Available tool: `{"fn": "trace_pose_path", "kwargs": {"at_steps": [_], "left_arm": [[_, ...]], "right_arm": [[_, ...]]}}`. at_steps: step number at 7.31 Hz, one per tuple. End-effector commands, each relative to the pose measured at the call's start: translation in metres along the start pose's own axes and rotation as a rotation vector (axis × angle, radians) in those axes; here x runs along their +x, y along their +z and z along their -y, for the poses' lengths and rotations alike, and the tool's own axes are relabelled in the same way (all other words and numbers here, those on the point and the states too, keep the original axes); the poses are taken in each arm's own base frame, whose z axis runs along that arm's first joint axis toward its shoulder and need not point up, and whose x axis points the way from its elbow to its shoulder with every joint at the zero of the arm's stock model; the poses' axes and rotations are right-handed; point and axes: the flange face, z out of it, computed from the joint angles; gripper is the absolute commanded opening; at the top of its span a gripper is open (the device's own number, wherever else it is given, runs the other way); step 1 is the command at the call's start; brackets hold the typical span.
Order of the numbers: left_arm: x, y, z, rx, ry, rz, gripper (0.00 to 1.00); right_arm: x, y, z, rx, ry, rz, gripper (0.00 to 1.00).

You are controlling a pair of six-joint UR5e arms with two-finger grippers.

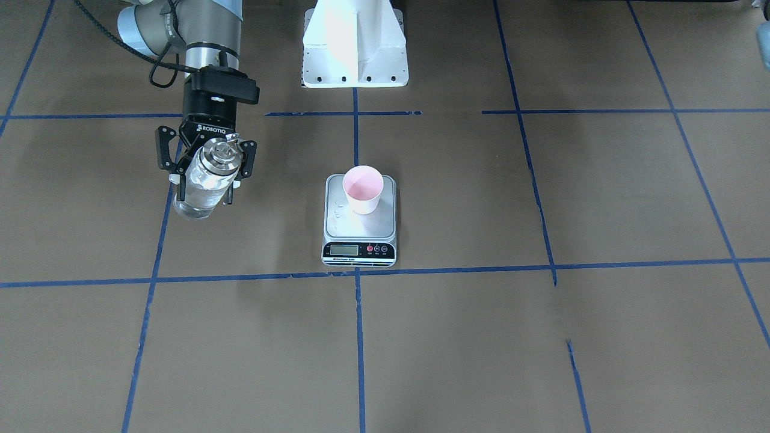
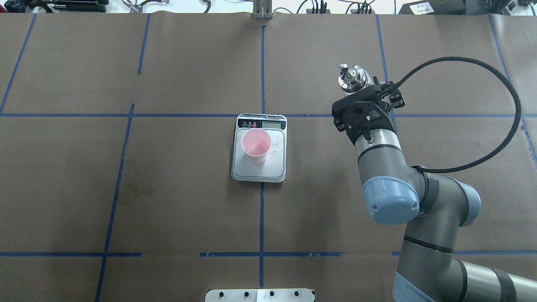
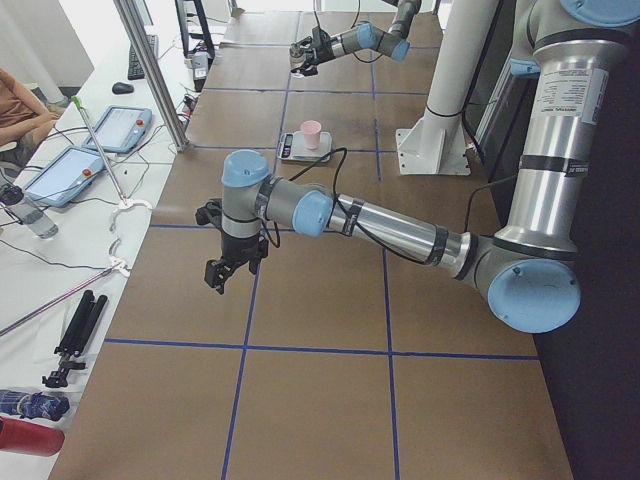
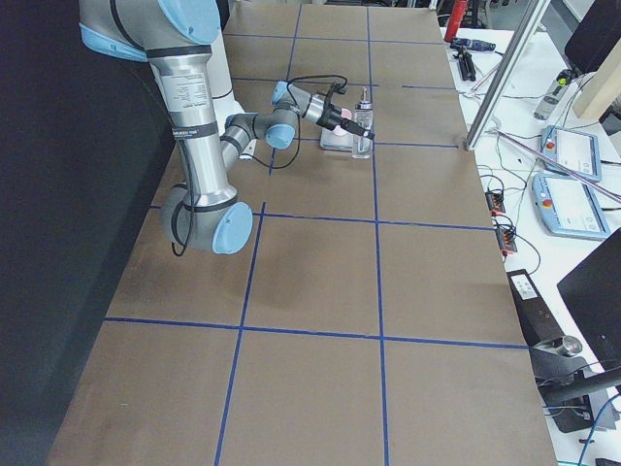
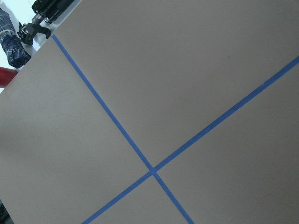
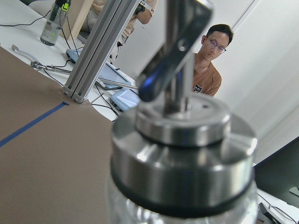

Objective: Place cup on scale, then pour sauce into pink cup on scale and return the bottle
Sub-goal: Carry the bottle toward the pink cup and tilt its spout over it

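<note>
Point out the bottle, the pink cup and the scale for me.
bottle [image 1: 200, 191]: front-facing view, glass body.
pink cup [image 2: 255, 144]: overhead view, pink inside.
scale [image 2: 275, 166]: overhead view, bare steel platform.

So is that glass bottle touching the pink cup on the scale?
Apart. The front-facing view shows the bottle held by the right gripper well to one side, with bare brown table between it and the cup on the scale.

cup [image 1: 363, 189] on scale [image 1: 385, 224] mid-table, bare tabletop [image 1: 541, 337] around, bottle [image 1: 204, 180] well apart
</note>
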Motion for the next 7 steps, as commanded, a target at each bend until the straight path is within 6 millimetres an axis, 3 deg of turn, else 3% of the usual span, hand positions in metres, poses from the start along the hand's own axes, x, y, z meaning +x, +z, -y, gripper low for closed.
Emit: {"fn": "trace_pose_path", "kwargs": {"at_steps": [1, 3, 4, 5, 7], "left_arm": [[-0.009, 0.018, -0.013, 0.018, -0.002, -0.042, 1.0], [-0.01, 0.022, -0.018, 0.023, 0.001, -0.037, 1.0], [-0.011, 0.026, -0.021, 0.014, -0.014, -0.041, 1.0], [-0.02, 0.042, -0.024, -0.005, -0.021, -0.051, 1.0], [-0.023, 0.052, -0.034, -0.018, -0.026, -0.056, 1.0]], "right_arm": [[-0.014, -0.001, -0.004, 0.009, -0.114, -0.039, 0.0], [-0.061, -0.006, 0.01, 0.054, -0.225, -0.111, 0.0], [-0.073, -0.006, 0.011, 0.054, -0.24, -0.115, 0.0], [-0.075, -0.009, 0.01, 0.067, -0.247, -0.128, 0.0], [-0.087, -0.014, -0.001, 0.06, -0.385, -0.185, 0.0]]}}
